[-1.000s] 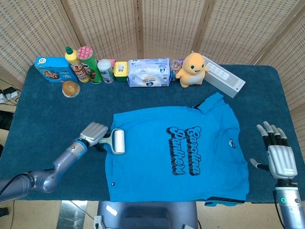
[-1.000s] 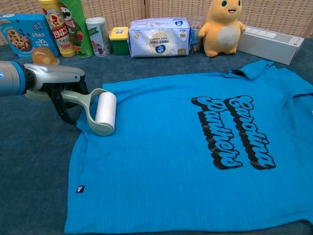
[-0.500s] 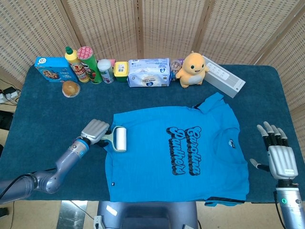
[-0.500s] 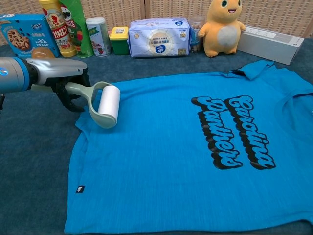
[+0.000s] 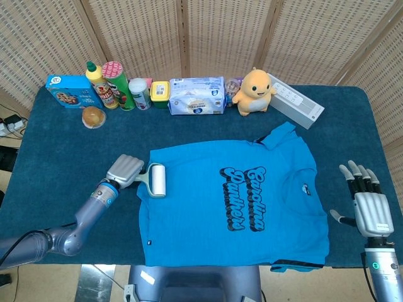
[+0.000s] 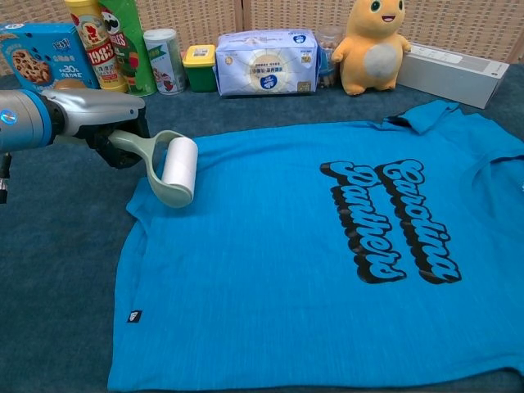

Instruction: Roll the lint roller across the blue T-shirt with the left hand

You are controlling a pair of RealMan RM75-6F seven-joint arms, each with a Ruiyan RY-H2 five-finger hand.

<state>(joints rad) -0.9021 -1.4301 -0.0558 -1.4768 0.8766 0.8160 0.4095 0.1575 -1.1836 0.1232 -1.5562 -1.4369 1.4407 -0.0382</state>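
Farther up now, cylindrical white lint roller (image 6: pixel 179 164) crosses slubby blue T-shirt (image 6: pixel 278 270).

A staged robot test setup: a table (image 5: pixel 56 151) draped in dark blue cloth, woven screens (image 5: pixel 189 31) behind, and groceries (image 5: pixel 113 85) lined along the far edge.

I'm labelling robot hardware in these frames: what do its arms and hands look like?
Both arms are metallic silver-grey. The left hand has a ribbed, pale silver back, a rounded grey wrist and a small blue round marking on the forearm. The right hand has a flat silver back plate with small lettering, dark-jointed fingers, and a green light on the wrist below.
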